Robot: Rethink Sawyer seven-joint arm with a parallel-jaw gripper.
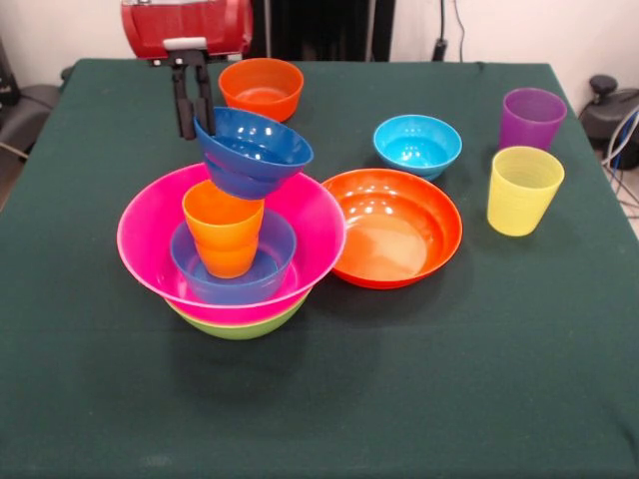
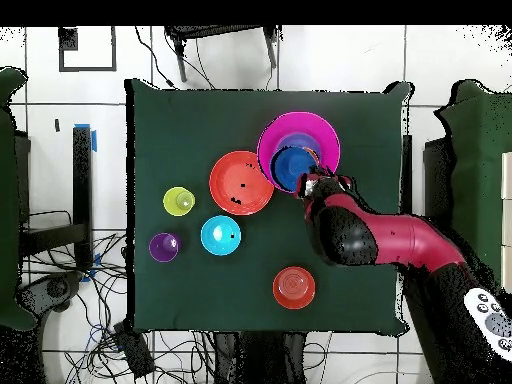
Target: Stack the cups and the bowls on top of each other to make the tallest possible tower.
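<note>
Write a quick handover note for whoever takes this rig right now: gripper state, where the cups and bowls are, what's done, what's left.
Gripper: shut on the dark blue bowl, held tilted above the orange cup.
Tower: lime green bowl, big pink bowl, small blue bowl, orange cup upright inside.
Loose: shallow orange bowl, cyan bowl, small orange bowl, yellow cup, purple cup.
Left: set the dark blue bowl down, then add the loose pieces.

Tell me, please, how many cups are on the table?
3. The orange cup stands in the pink bowl's stack; the yellow cup and the purple cup stand together near one table edge. None seem hidden.
</note>
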